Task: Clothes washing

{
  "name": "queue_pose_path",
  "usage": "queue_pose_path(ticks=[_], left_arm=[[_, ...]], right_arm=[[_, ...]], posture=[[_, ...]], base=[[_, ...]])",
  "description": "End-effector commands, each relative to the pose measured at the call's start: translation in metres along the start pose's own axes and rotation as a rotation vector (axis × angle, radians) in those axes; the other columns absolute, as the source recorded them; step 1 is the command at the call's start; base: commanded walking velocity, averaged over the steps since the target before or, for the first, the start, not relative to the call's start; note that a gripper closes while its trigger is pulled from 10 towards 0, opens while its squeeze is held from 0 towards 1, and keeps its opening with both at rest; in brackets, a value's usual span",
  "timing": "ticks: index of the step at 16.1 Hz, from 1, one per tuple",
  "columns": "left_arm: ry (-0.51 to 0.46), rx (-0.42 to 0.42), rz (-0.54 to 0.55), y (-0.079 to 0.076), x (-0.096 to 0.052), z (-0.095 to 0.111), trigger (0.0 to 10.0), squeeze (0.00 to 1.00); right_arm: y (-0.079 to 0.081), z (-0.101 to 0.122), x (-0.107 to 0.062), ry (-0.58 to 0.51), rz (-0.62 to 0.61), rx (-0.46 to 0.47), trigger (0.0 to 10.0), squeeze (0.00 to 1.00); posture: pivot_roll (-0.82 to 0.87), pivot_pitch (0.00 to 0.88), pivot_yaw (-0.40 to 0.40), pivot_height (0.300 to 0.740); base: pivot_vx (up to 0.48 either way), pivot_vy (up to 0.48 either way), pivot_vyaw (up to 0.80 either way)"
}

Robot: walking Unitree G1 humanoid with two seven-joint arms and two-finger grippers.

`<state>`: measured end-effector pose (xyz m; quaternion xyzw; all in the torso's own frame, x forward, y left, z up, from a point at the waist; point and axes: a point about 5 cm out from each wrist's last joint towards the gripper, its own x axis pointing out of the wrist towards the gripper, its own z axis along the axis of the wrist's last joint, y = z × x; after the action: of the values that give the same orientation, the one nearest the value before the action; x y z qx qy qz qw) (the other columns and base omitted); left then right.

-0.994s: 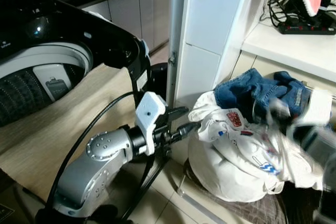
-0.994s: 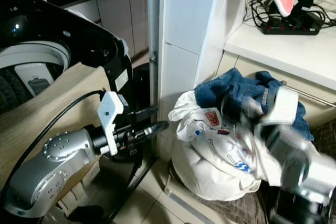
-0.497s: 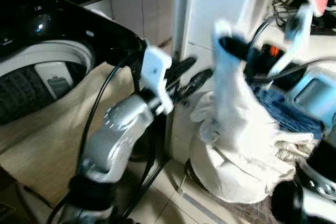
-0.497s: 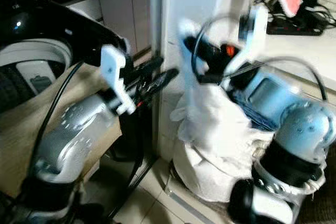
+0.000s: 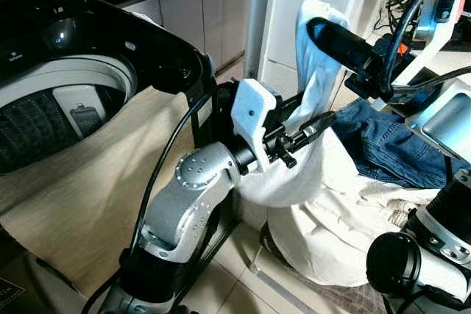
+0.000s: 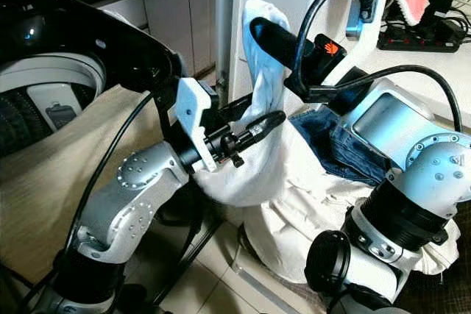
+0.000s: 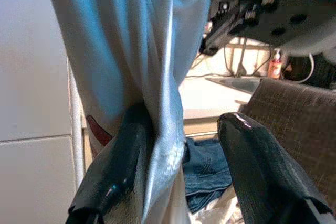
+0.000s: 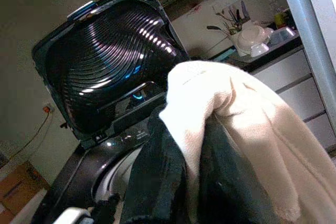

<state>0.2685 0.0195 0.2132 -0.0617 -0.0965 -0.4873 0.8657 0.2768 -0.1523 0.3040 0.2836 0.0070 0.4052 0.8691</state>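
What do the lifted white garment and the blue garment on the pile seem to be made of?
The white garment, held up by the right gripper, looks like thin, soft cotton-type fabric: it hangs in loose folds with a matte surface. The blue garment looks like denim: mottled indigo colour, thicker stiff creases, visible seams.

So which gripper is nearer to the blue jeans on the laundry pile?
Left. The left gripper sits beside the jeans, against the hanging white garment. The right gripper is raised above them, holding that garment's top.
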Motion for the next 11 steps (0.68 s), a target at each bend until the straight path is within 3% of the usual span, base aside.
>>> queue_pose_path(ticks=[1, 3, 4, 5, 11], left_arm=[[0.014, 0.003, 0.009, 0.000, 0.002, -0.004, 10.0, 0.00], [0.053, 0.038, 0.078, 0.008, 0.003, -0.009, 10.0, 0.00], [0.060, 0.049, 0.108, 0.012, 0.003, -0.010, 5.7, 0.00], [0.055, 0.060, 0.165, 0.019, 0.004, -0.009, 0.0, 0.00], [0.019, 0.047, 0.198, 0.024, 0.003, -0.005, 0.0, 0.00]], right_arm=[[0.009, 0.006, 0.002, -0.009, 0.044, -0.017, 0.0, 0.00], [0.010, 0.006, 0.002, -0.008, 0.050, -0.012, 0.0, 0.00], [0.011, 0.006, 0.002, -0.007, 0.051, -0.011, 0.0, 0.00], [0.012, 0.006, 0.002, -0.007, 0.051, -0.010, 0.0, 0.00], [0.012, 0.003, 0.001, 0.000, 0.041, -0.004, 0.0, 0.00]], posture=[[-0.10, 0.000, -0.030, 0.740], [-0.10, 0.000, -0.029, 0.740], [-0.10, 0.000, -0.029, 0.740], [-0.10, 0.000, -0.028, 0.740], [-0.10, 0.000, -0.028, 0.740]], base=[[0.000, 0.000, 0.00], [0.000, 0.000, 0.00], [0.000, 0.000, 0.00], [0.000, 0.000, 0.00], [0.000, 0.000, 0.00]])
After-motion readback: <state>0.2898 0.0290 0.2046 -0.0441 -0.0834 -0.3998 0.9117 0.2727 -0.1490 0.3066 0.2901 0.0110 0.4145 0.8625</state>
